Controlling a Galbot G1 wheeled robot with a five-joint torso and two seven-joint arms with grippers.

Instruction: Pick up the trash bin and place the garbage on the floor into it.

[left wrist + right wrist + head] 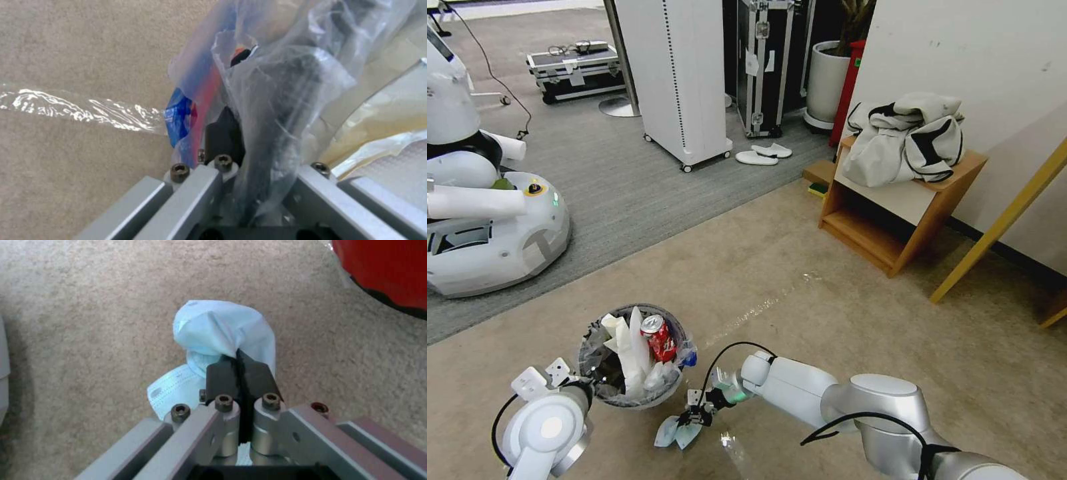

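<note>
Left gripper (570,381) holds the trash bin (631,366) by its near-left rim, low over the beige floor (840,333) and just ahead of the robot. In the left wrist view a black fingertip (224,133) sits against the red wall outside, with the liner bag (285,83) bunched over the rim. Jaws look pinched on the rim with liner caught in the grip; the inner finger is hidden by the plastic, so that's a judgement.

Reason for the hold, as I read it: bin kept upright and close so the right arm has only a short carry.

Bin contents: red soda can (659,337) on top, crumpled white papers (627,350) standing up beside it.

Right gripper (697,415) is low, just right of the bin. Jaws fully closed on the light-blue cloth (222,330) — pads meet on a fold, no gap visible. Cloth hangs from the tips, pleated like a face mask. Whether its lower end touches the floor, can't tell. Red bin wall (382,270) sits close by in the right wrist view, so the drop point is near.

Clear glint on the floor near the right gripper, maybe a bottle or film; can't tell.

Bundle of clothes (904,137) on the wooden shelf (894,220) and white slippers (764,155) far off; not garbage.
</note>
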